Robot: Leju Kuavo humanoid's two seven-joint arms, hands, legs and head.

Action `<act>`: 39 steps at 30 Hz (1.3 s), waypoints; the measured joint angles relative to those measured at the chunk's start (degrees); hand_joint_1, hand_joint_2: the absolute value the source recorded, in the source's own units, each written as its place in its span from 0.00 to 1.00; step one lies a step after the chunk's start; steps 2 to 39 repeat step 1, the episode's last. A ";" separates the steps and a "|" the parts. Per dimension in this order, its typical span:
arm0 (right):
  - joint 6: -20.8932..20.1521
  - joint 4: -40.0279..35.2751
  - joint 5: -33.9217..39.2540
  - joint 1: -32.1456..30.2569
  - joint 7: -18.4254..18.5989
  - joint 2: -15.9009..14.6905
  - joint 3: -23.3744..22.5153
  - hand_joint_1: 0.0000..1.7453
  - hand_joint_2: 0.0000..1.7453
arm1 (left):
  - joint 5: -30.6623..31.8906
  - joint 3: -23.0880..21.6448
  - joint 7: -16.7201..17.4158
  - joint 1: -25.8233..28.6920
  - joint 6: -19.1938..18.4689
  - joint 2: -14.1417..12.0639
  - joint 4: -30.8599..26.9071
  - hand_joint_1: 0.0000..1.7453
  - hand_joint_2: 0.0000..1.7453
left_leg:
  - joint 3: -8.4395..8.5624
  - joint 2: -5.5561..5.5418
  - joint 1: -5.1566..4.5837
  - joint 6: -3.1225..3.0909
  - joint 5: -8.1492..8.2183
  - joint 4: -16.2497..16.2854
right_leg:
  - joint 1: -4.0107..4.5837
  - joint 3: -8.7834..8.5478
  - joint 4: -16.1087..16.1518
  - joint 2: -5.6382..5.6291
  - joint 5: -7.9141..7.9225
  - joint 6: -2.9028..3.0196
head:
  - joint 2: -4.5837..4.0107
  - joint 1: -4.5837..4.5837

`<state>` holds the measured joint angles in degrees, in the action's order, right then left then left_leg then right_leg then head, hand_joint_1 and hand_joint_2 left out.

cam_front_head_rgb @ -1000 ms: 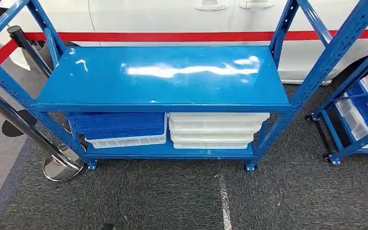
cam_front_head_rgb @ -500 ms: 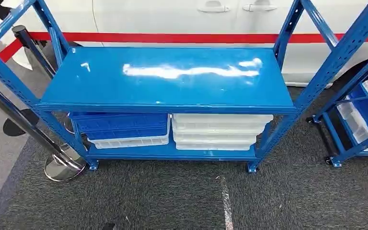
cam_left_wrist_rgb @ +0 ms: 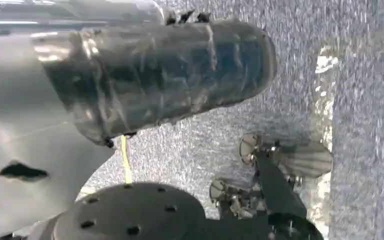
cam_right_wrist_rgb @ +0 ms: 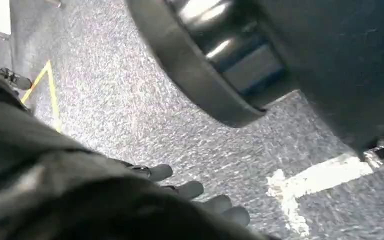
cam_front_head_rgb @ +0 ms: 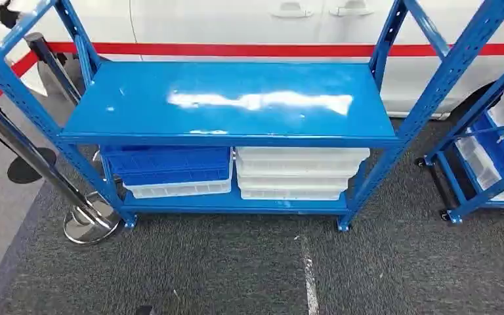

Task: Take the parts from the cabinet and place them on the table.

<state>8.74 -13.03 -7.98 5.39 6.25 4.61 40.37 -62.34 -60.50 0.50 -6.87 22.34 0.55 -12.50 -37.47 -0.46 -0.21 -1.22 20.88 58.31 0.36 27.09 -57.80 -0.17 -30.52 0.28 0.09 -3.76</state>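
Observation:
A blue metal rack (cam_front_head_rgb: pixel 230 98) stands in front of me in the head view, its upper shelf bare and glossy. On its lower shelf, stacked blue bins (cam_front_head_rgb: pixel 167 164) sit on a white bin (cam_front_head_rgb: pixel 180 189) at the left, with stacked white bins (cam_front_head_rgb: pixel 298 172) at the right; what they contain is hidden. My left hand (cam_left_wrist_rgb: pixel 155 75) hangs over grey carpet, its grey cover hiding most of the fingers. My right hand (cam_right_wrist_rgb: pixel 145 200) also hangs over the carpet, its dark fingers (cam_right_wrist_rgb: pixel 190 190) lying side by side with nothing in them.
A white car (cam_front_head_rgb: pixel 256 26) with a red barrier belt in front of it stands behind the rack. A chrome stanchion (cam_front_head_rgb: pixel 88 220) stands by the rack's left leg. A second blue rack (cam_front_head_rgb: pixel 492 151) with white bins is at the right. A white floor line (cam_front_head_rgb: pixel 308 275) crosses the grey carpet.
The whole head picture has shifted a little, so the camera has moved. Nothing on the rack has changed place.

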 joint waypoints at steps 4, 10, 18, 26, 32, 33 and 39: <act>0.00 0.02 0.00 -0.16 0.02 0.06 0.02 0.00 0.00 | 0.00 0.00 -0.02 0.27 0.02 -0.17 0.04 0.00 0.00 | -0.32 -0.15 -0.30 0.39 -0.54 -0.14 | -0.55 0.60 0.53 0.21 0.98 0.53 | 0.00 0.32; 0.00 0.02 0.00 -0.16 0.02 0.06 0.02 0.00 0.00 | 0.00 0.00 -0.02 0.27 0.02 -0.17 0.04 0.00 0.00 | -0.32 -0.15 -0.30 0.39 -0.54 -0.14 | -0.55 0.60 0.53 0.21 0.98 0.53 | 0.00 0.32; 0.00 0.02 0.00 -0.16 0.02 0.06 0.02 0.00 0.00 | 0.00 0.00 -0.02 0.27 0.02 -0.17 0.04 0.00 0.00 | -0.32 -0.15 -0.30 0.39 -0.54 -0.14 | -0.55 0.60 0.53 0.21 0.98 0.53 | 0.00 0.32; 0.00 0.02 0.00 -0.16 0.02 0.06 0.02 0.00 0.00 | 0.00 0.00 -0.02 0.27 0.02 -0.17 0.04 0.00 0.00 | -0.32 -0.15 -0.30 0.39 -0.54 -0.14 | -0.55 0.60 0.53 0.21 0.98 0.53 | 0.00 0.32; 0.00 0.02 0.00 -0.16 0.02 0.06 0.02 0.00 0.00 | 0.00 0.00 -0.02 0.27 0.02 -0.17 0.04 0.00 0.00 | -0.32 -0.15 -0.30 0.39 -0.54 -0.14 | -0.55 0.60 0.53 0.21 0.98 0.53 | 0.00 0.32; 0.00 0.02 0.00 -0.16 0.02 0.06 0.02 0.00 0.00 | 0.00 0.00 -0.02 0.27 0.02 -0.17 0.04 0.00 0.00 | -0.32 -0.15 -0.30 0.39 -0.54 -0.14 | -0.55 0.60 0.53 0.21 0.98 0.53 | 0.00 0.32; 0.00 0.02 0.00 -0.16 0.02 0.06 0.02 0.00 0.00 | 0.00 0.00 -0.02 0.27 0.02 -0.17 0.04 0.00 0.00 | -0.32 -0.15 -0.30 0.39 -0.54 -0.14 | -0.55 0.60 0.53 0.21 0.98 0.53 | 0.00 0.32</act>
